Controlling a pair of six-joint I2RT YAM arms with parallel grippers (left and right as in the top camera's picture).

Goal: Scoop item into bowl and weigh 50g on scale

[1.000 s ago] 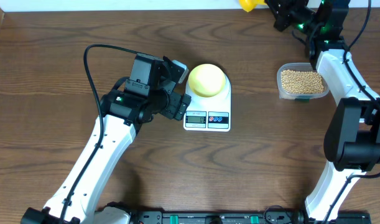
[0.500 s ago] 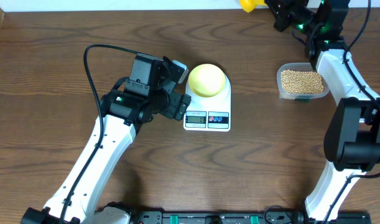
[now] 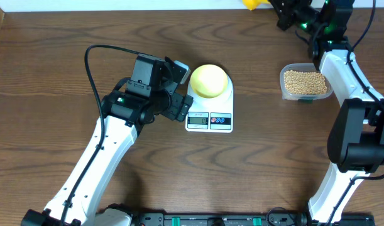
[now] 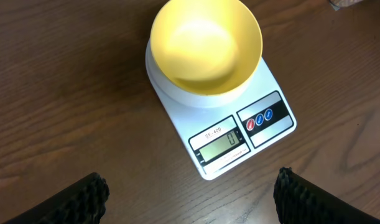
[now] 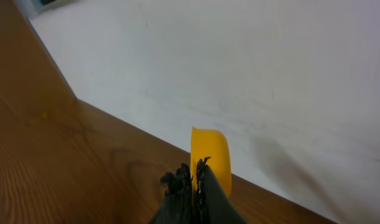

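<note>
Two grippers, one scale, one bowl, one tub of beans, one scoop, all on a brown wooden table.

1. Scale: white, near the table's middle, display and three buttons at its 6 o'clock end. In the left wrist view the scale sits skewed, with its display end turned toward 5 o'clock.
2. Bowl: pale yellow, upright on the scale's platform at the 12 o'clock end. The left wrist view shows the bowl with nothing inside.
3. Item: tan beans filling a clear tub, well apart from the scale at its 3 o'clock.
4. Left gripper: just beside the scale at its 9 o'clock, jaws spread wide and holding nothing. In its own view the left gripper shows one finger in each lower corner, with scale and bowl ahead of it at 12 o'clock. The beans lie well off at its 3 o'clock in the overhead view.
5. Right gripper: at the table's 12 o'clock edge by the white wall, with the tub near its 5 o'clock. In its own view the right gripper has its jaws pressed together.
6. Scoop: yellow, at the right gripper's 9 o'clock. In the right wrist view the scoop rises right behind the fingertips. Whether they pinch it cannot be told.
</note>
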